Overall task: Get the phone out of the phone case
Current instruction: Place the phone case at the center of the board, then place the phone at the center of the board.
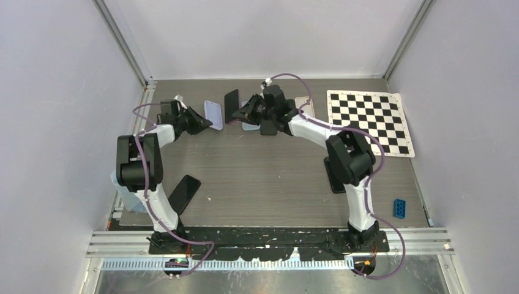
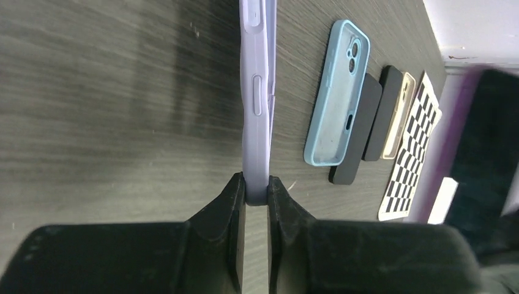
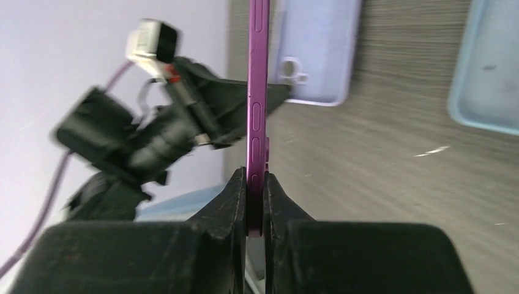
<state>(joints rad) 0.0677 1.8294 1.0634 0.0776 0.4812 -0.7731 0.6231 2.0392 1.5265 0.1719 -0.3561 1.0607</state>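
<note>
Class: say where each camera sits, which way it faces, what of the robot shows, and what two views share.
Top external: above and behind, looking down at the table; both arms show.
Left wrist: on its arm, facing along its jaws, shut on lavender case.
Right wrist: likewise; jaws shut on purple phone.
Both wrists show that case.

I see a grey wood-grain desk (image 1: 263,177): checkerboard (image 1: 369,121) far right, blue block (image 1: 399,208) near right, black phone (image 1: 184,193) near left, light-blue case (image 2: 336,92) far centre.
</note>
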